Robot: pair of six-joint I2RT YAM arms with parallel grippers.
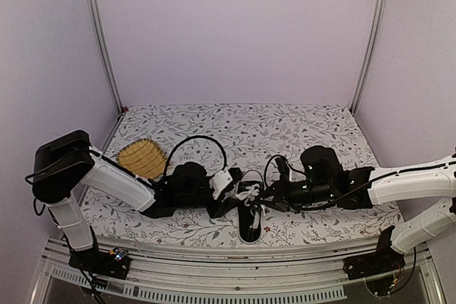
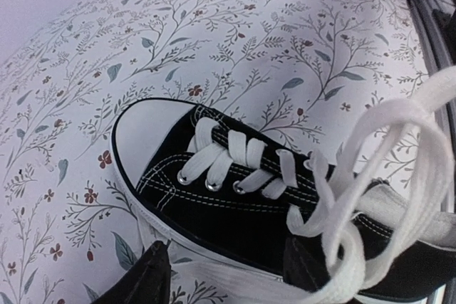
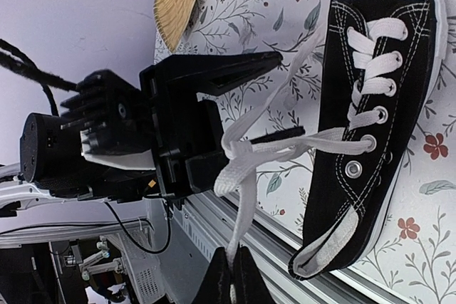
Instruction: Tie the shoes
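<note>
Mid-knot: the sneaker sits at the near edge between my arms, the right gripper is pinched on a lace, the left gripper is agape around the strands; next, I reckon, left must catch the other strand.

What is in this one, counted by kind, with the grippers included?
Sneaker: 1
Mat: 1
Grippers: 2 (left gripper, right gripper)
Total: 4
</note>
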